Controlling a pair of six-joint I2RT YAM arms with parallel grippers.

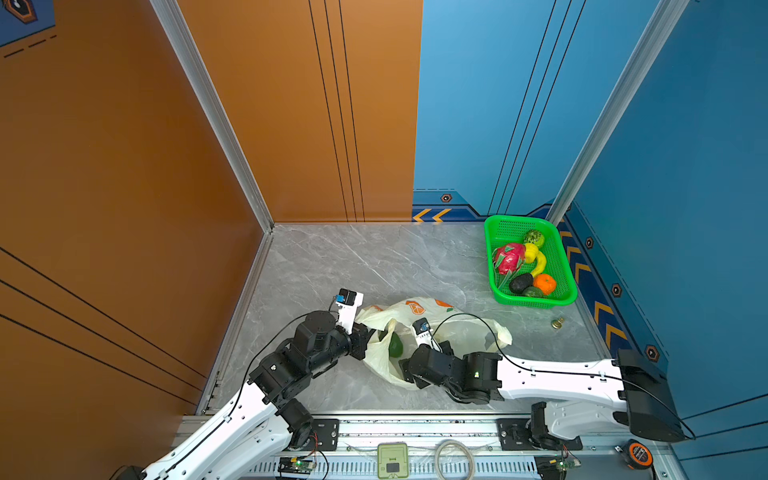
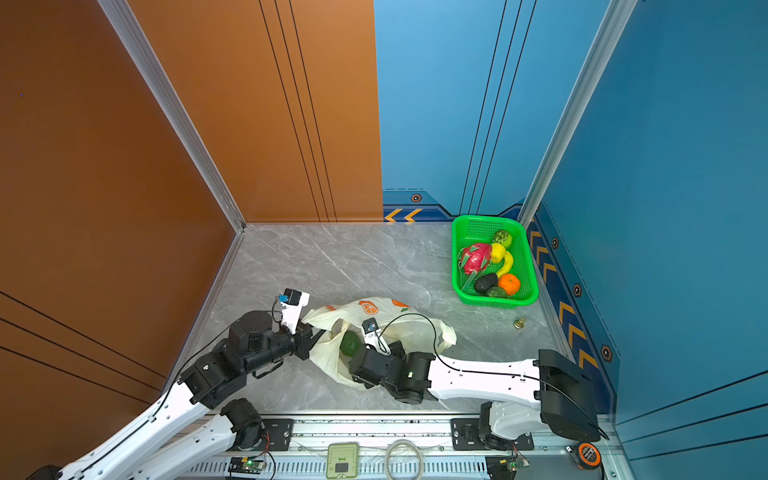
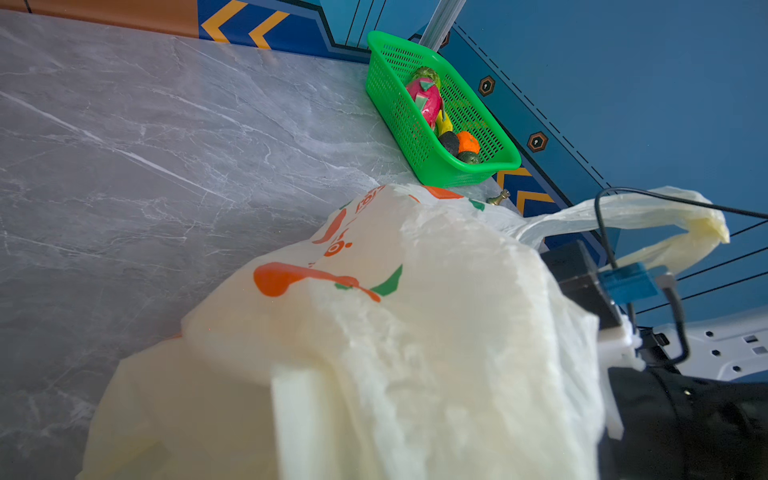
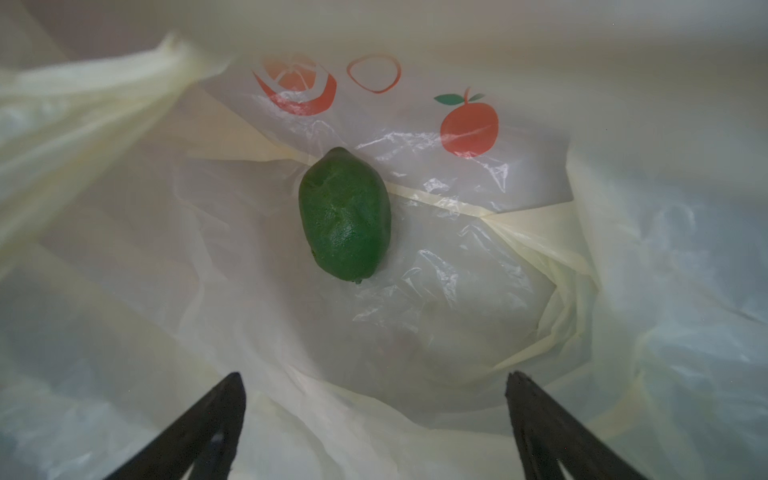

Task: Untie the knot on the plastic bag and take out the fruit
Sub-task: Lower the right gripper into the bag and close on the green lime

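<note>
A thin translucent pale-yellow plastic bag [image 1: 419,316] [image 2: 374,309] with red-orange fruit prints lay crumpled on the grey marble tabletop [image 1: 353,266], toward 6 o'clock in both top views. Its mouth gaped open, and one loose handle strip [image 3: 665,224] trailed off at 3 o'clock.

The left gripper [image 1: 365,332] met the bag's 9 o'clock edge, its fingers pressed together on the thin film. The right gripper [image 4: 376,376] reached into the mouth from 5 o'clock. Its dark fingers [image 4: 216,415] were spread wide and held nothing.

A smooth green avocado [image 4: 345,214] [image 1: 395,345] lay inside the bag, just ahead of those fingers and untouched.

At 2 o'clock stood a green perforated plastic basket [image 1: 562,270]. It held a pink-red dragon fruit [image 1: 509,257], a yellow banana [image 1: 540,264], an orange [image 1: 545,284] and a dark avocado [image 1: 520,283].
</note>
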